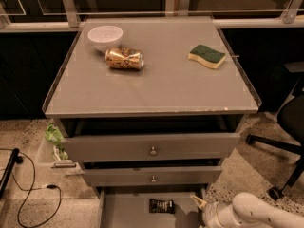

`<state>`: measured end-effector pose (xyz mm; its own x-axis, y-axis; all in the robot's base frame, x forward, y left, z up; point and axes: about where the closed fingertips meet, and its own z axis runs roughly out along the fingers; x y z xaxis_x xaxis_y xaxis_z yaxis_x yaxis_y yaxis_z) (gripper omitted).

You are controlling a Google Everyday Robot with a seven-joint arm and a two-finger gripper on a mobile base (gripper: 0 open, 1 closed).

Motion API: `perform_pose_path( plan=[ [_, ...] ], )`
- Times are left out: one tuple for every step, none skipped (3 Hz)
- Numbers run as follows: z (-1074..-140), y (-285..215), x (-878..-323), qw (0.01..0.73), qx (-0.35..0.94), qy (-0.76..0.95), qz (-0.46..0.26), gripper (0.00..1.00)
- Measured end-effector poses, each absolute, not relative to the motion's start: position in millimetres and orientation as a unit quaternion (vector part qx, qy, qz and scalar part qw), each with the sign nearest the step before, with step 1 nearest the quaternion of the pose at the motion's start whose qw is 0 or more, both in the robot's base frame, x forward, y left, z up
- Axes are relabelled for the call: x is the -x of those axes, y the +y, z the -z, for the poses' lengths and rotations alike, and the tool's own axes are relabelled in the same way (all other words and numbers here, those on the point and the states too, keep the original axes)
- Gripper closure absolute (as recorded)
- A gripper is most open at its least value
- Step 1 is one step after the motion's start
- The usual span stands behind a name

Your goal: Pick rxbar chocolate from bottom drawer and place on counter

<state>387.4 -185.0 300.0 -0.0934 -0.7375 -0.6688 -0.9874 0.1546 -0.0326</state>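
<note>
The rxbar chocolate [161, 205], a small flat black wrapper with white print, lies on the floor of the open bottom drawer [128, 213]. My gripper [202, 206] is at the bottom right, low over the drawer's right side, just right of the bar and apart from it. Its white arm [251, 213] comes in from the bottom right corner. The grey glossy counter [161, 87] is the top of the cabinet above.
On the counter lie a white bowl [105, 35], a gold can on its side [124, 58] and a green-and-yellow sponge [206, 55]. Two knobbed drawers [152, 148] stand slightly open above the bottom one. A black chair base [280, 146] is at right. Cables [28, 194] lie at left.
</note>
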Motion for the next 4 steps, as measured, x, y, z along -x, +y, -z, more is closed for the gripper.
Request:
perform_pose_path(
  plan=[
    [-272, -177, -396, 0.288, 0.604, 0.707, -0.227, 0.00],
    [-235, -162, -421, 0.312, 0.601, 0.700, -0.226, 0.00],
    [-213, -151, -442, 0.339, 0.598, 0.690, -0.227, 0.00],
    [-195, -141, -458, 0.356, 0.595, 0.683, -0.231, 0.00]
  ],
)
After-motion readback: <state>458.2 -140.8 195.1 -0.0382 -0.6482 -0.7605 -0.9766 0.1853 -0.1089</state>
